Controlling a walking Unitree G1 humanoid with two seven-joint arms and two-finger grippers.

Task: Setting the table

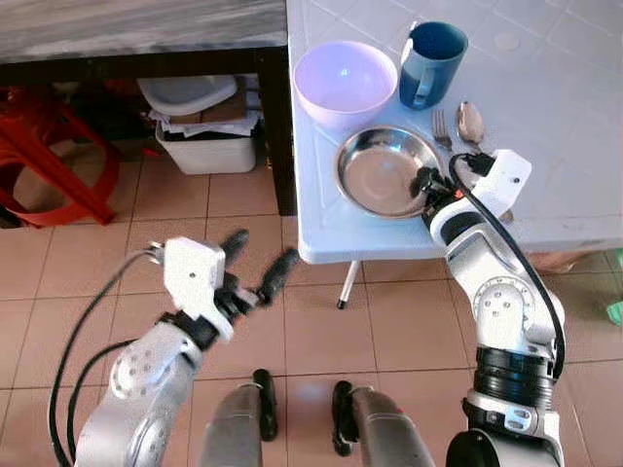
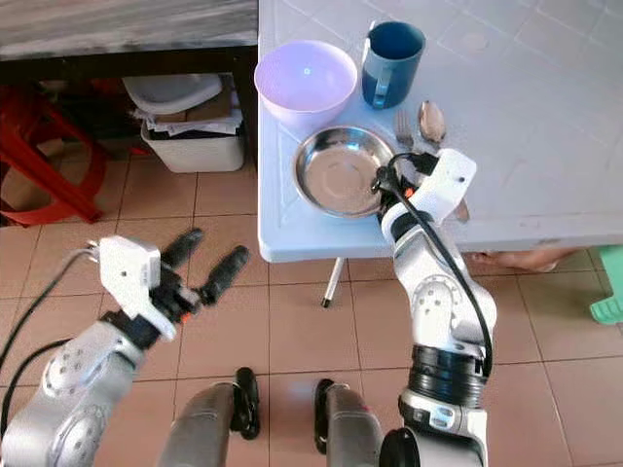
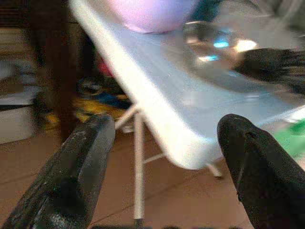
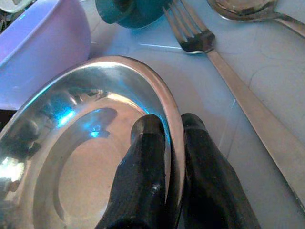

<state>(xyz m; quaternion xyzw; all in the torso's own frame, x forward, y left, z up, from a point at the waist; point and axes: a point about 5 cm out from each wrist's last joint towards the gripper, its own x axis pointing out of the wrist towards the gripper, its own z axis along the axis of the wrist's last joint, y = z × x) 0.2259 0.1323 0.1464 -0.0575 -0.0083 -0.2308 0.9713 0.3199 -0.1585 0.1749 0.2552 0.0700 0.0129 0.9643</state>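
Note:
A steel plate [image 1: 384, 170] lies near the front left corner of the white table [image 1: 555, 126]. My right gripper [image 4: 167, 131] is shut on the steel plate's right rim, one finger inside and one outside. Behind the plate stand a lilac bowl [image 1: 345, 81] and a blue mug [image 1: 431, 62]. A fork [image 4: 224, 67] and a spoon [image 1: 470, 121] lie right of the plate. My left gripper [image 1: 258, 263] is open over the floor, left of and below the table edge, with nothing between its fingers.
A white bin [image 1: 206, 126] with a lid and papers sits under a dark counter at the left. Red chair legs [image 1: 49, 165] stand at far left. The table's thin white leg [image 1: 348, 284] reaches the tiled floor in front of me.

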